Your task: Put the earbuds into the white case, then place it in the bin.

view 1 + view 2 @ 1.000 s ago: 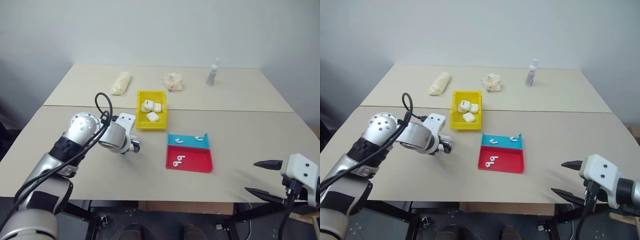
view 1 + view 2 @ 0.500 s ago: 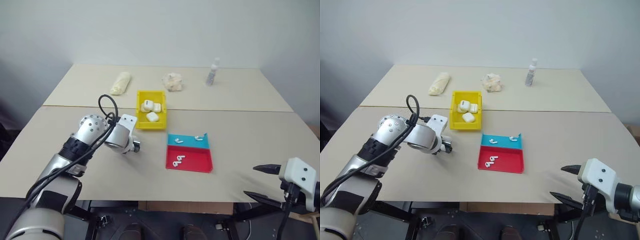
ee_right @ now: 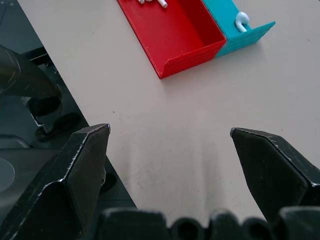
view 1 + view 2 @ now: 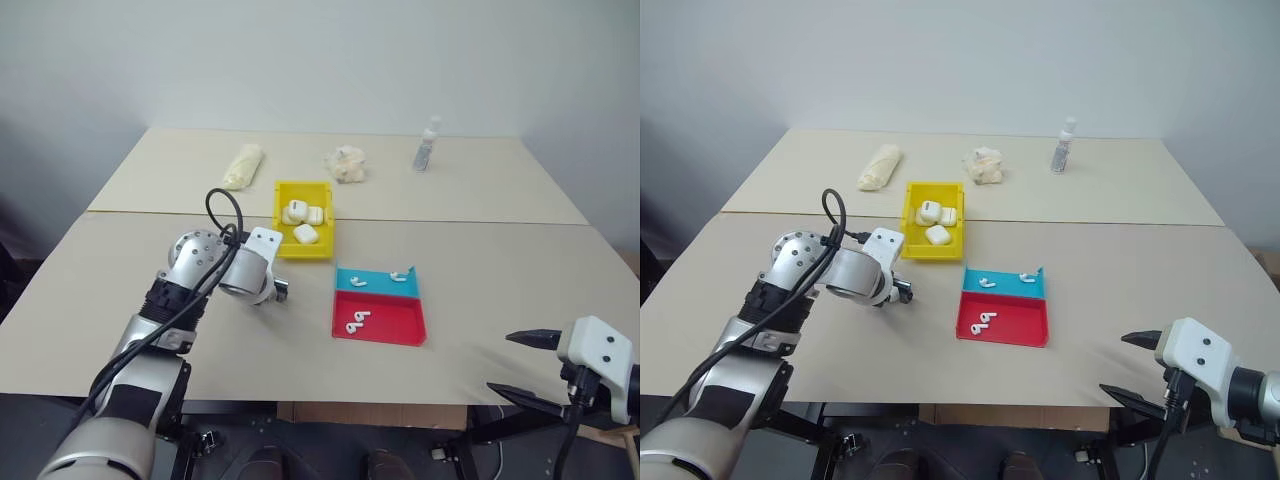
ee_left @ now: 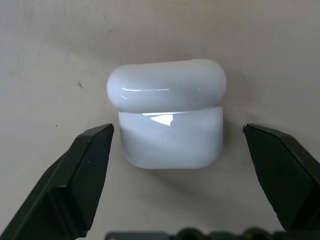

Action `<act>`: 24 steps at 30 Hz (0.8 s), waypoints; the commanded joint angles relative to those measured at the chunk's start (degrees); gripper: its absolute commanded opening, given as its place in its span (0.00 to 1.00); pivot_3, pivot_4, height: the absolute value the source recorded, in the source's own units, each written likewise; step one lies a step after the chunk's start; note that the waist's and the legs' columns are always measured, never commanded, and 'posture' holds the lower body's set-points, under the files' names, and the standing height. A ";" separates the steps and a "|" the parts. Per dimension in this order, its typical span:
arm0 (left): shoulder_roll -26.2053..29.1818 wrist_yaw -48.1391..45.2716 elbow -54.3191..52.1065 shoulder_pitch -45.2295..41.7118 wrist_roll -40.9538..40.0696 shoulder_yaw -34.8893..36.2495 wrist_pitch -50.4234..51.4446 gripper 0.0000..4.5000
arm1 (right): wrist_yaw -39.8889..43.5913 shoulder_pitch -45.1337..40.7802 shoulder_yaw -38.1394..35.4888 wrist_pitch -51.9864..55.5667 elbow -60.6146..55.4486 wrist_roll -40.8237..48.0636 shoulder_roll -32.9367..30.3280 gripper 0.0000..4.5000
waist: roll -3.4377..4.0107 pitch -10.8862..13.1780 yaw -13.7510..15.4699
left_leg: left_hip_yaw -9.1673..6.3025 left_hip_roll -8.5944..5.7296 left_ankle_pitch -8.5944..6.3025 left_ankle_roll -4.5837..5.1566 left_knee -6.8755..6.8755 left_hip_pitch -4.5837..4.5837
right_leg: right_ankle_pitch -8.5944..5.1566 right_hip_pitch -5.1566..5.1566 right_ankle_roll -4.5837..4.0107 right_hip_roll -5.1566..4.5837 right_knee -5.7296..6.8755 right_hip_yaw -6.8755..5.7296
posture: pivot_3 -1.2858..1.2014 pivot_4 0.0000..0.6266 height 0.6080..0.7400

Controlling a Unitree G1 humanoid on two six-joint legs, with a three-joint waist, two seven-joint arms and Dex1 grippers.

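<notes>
The right pincer [image 4: 528, 365] hangs at the near right edge of the worktop [image 4: 480, 260], fingers spread wide, nothing between them.

The left arm reaches forward over the near left half of the worktop, wrist bent down, left pincer [image 5: 185, 165] pointing steeply at the surface. Its fingers [image 5: 75, 175] stand fully apart, one on each side of the white case [image 5: 170, 117] without touching it. The case lies flat on the worktop just near of the bin [image 4: 303, 233], its long axis across the gap between the fingers, its lid on the side away from the pincer; whether the lid is fully shut cannot be told.

Right of the left pincer sits the tray [image 4: 381, 307]. Its near red compartment holds two earbuds [image 4: 356, 321] lying together; its far blue compartment holds two more, apart.

The yellow bin beyond contains four white cases.

Far side, left to right: a pale wrapped bundle [image 4: 241, 166], a crumpled pale lump [image 4: 346, 164], a small bottle [image 4: 427, 145] standing upright.
</notes>
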 commanded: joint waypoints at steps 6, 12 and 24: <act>-2.18 -3.94 -1.39 1.58 7.18 5.01 4.75 1.00 | -0.41 -0.39 -1.37 0.25 -1.06 0.10 -0.42 0.99 | 0.00 0.00 -0.13 | 0.00 0.01 0.00 0.00 -0.01 0.03 | 0.00 0.00 0.00 0.00 0.01 0.00 | 0.52 0.24 1.00; -2.74 -5.69 -0.97 1.83 9.79 5.88 4.75 0.92 | -0.82 -0.59 -0.64 0.13 -0.93 -0.26 -0.42 1.00 | 0.00 -0.01 -0.11 | -0.01 0.00 0.00 -0.01 -0.01 0.03 | 0.00 0.01 0.00 0.00 0.01 0.00 | 0.52 0.24 1.00; -3.33 -9.36 -2.22 0.71 14.03 7.40 4.75 0.61 | -1.18 -0.97 -0.58 0.16 -0.58 -0.61 -0.44 1.00 | 0.04 -0.04 -0.18 | 0.01 0.01 0.00 -0.01 -0.04 0.13 | 0.00 0.05 0.00 0.01 0.05 0.02 | 0.52 0.24 1.00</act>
